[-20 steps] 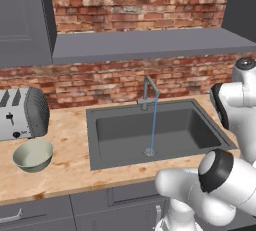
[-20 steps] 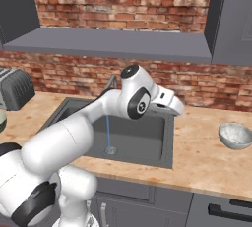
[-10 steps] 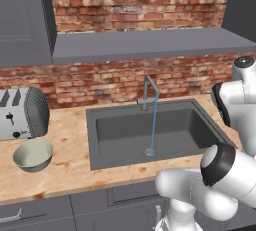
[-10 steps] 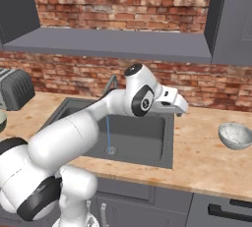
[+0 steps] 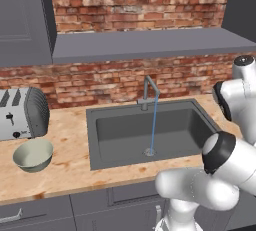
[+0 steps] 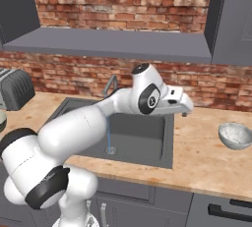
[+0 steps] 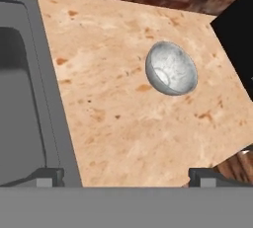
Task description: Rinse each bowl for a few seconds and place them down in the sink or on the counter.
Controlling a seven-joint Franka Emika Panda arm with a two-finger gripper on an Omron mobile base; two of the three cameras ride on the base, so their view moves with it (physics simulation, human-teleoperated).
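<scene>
Glossy white rounded arm segments (image 6: 74,127), dark grey joint rings, pale grey wrist block, small dark claw (image 7: 126,175) tips

My left base cam looks fwd and down from behind-left, right base cam from behind-right; both share the sink (image 5: 150,130) w/ its tap (image 6: 109,85). Hand cam sits close over the tabletop (image 7: 118,103), sink's edge at left.
</scene>
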